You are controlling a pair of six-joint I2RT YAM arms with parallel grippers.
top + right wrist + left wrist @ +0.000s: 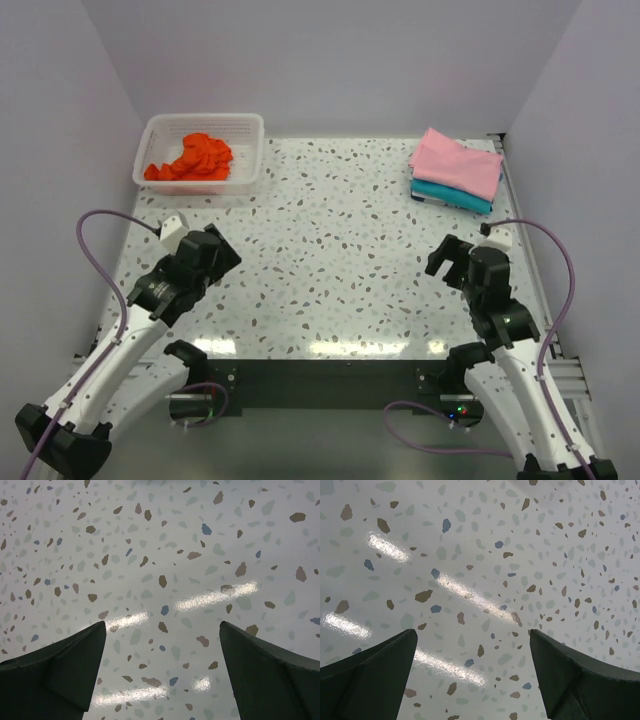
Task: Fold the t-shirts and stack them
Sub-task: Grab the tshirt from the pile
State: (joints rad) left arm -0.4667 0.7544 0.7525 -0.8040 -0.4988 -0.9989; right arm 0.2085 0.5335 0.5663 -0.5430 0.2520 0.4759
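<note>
Two grippers hang low over the speckled table (340,230), each with its jaws spread wide and nothing between them. The left gripper (216,252) sits at the near left, and its wrist view shows only tabletop between the two dark fingers (375,670). The right gripper (446,258) mirrors it at the near right, its fingers (60,665) likewise parted over the tabletop.

Further out, the orange-red shirt (195,158) lies crumpled in a heap inside the white mesh basket (252,150) at the far left corner, well apart from the left gripper. At the far right corner the pink shirt (458,160) lies folded on top of the teal shirt (448,194), a stack of at least three.

By that layout, the orange-red shirt looks like the one left to fold. It should be light and limp, with no stiff edge. It will probably sag and drape from wherever it is pinched, and a shallow pinch could slip off the thin cloth. The left arm is the nearer one. A sensible hold is a raised ridge at the top of the heap, taken deep between the fingers and lifted clear of the basket wall. Collar, hem and sleeves cannot be told apart in the heap, so the corners to fold by would have to be found once the shirt is spread on the table.
</note>
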